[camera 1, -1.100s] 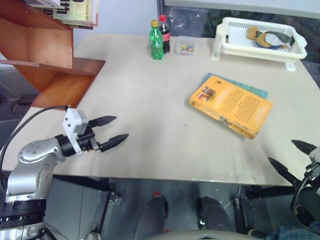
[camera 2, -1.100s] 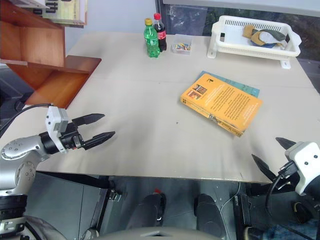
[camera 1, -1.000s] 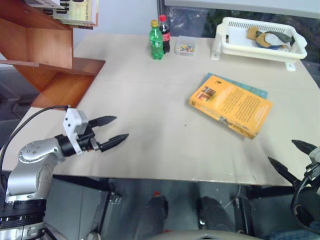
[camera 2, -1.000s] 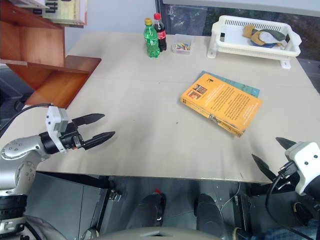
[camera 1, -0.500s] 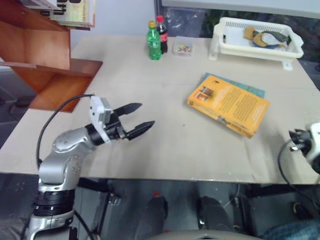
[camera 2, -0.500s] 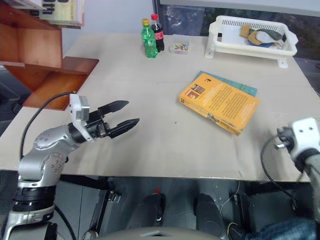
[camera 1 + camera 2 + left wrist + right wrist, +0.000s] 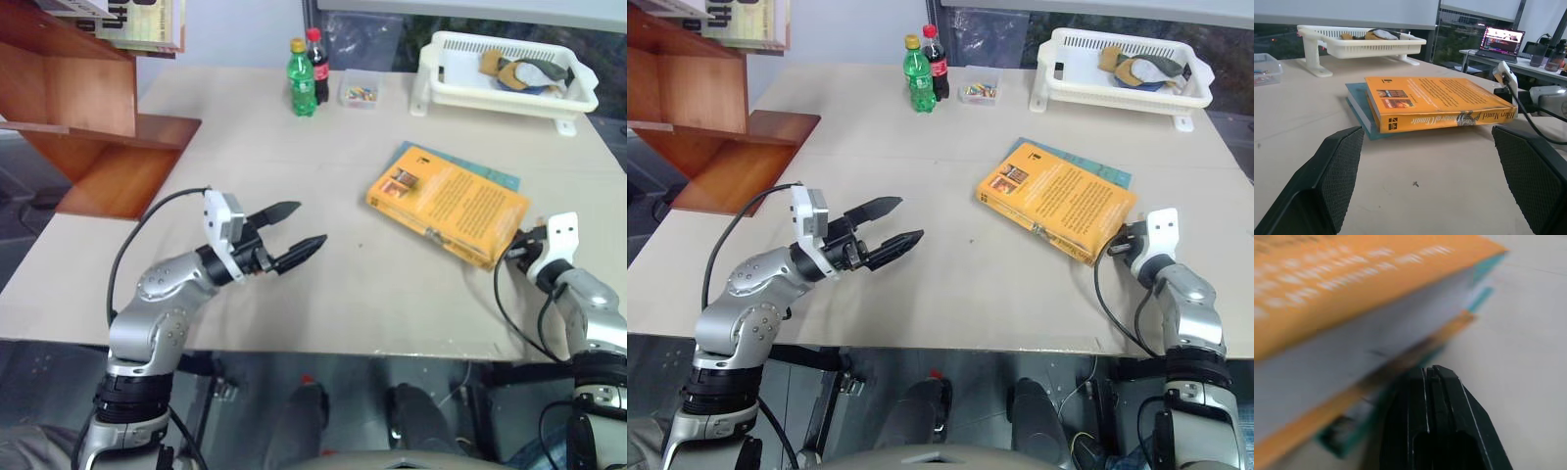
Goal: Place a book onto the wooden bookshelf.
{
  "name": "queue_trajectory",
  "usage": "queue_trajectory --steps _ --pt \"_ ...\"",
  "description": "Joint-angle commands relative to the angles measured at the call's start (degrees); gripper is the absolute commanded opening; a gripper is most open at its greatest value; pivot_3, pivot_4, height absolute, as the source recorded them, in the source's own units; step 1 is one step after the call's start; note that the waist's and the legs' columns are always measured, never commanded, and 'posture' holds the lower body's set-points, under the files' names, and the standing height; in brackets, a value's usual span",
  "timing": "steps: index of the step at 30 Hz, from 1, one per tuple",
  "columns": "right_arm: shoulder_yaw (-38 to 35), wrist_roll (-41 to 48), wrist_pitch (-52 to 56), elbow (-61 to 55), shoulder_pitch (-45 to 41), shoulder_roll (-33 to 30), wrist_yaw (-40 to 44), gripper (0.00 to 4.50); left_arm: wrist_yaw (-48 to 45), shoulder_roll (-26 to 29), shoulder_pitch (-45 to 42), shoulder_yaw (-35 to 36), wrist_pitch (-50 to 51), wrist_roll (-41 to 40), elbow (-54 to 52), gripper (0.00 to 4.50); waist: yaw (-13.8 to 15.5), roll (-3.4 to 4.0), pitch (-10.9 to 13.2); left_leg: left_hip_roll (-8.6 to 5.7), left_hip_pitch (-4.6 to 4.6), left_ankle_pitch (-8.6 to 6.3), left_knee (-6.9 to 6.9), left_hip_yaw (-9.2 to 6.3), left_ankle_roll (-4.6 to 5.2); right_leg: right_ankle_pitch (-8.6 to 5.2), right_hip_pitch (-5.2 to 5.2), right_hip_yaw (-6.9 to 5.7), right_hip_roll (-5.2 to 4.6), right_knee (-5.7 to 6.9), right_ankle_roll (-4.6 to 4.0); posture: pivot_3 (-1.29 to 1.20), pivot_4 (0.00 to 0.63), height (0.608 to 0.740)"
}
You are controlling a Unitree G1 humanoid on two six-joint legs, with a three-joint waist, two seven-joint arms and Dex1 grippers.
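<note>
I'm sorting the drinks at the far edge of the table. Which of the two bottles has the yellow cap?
The green bottle. Its cap is yellow, while the dark cola bottle beside it has a red cap.

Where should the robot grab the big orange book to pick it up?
Probably by the book's long spine side, which faces the open left gripper across bare table. It lies flat on a thinner teal book, so its thick edge stands clear for fingers above and below.

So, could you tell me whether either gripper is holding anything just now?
Nothing is held. The left gripper hangs open over the table; the right gripper is shut, empty, at the book's near edge.
</note>
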Motion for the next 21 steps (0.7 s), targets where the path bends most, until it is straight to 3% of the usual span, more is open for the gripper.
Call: queue_trajectory --steps 1,6,14,17,21 --pt "0.06 4.93 -0.43 -3.88 1.14 0.78 6.11 0.13 0.22 0.99 0.1 2.35 -0.66 -1.13 -2.7 4.5 -0.04 0.01 0.0 0.0 0.01 0.0 0.0 0.0 0.0 0.0 0.0 0.0 0.0 0.01 0.0 0.0 0.15 0.74" --pt "1.87 8.9 3.4 -10.25 3.73 2.63 9.44 0.13 0.13 1.01 0.27 2.68 -0.77 -1.09 -2.77 4.5 -0.05 0.02 0.0 0.02 0.06 0.0 0.01 0.01 0.0 0.0 0.0 0.02 0.02 0.06 0.0 0.0 0.15 0.74" --pt "12.34 12.03 11.97 -27.81 10.88 6.2 11.89 0.13 -0.84 1.61 0.05 3.42 -0.94 -1.55 -2.04 4.5 0.04 0.03 0.01 0.02 0.05 0.0 0.02 -0.03 0.0 0.0 0.0 0.01 0.02 0.07 0.0 0.0 0.15 0.74" --pt "14.3 12.47 14.5 -34.17 13.14 6.78 9.88 0.13 -1.17 1.95 -0.21 3.66 -0.91 -1.67 -1.36 4.5 0.18 0.03 0.01 0.01 0.03 0.0 0.02 -0.1 0.0 -0.01 0.0 -0.04 0.01 0.06 0.0 0.0 0.15 0.74" --pt "11.6 12.97 18.28 -44.83 18.21 4.33 5.27 0.13 -1.51 2.15 0.07 3.77 -0.99 -1.45 -0.59 4.5 0.35 0.03 0.01 0.0 -0.01 0.0 0.02 -0.17 -0.01 -0.01 -0.01 -0.08 0.01 0.04 -0.01 0.0 0.15 0.74"
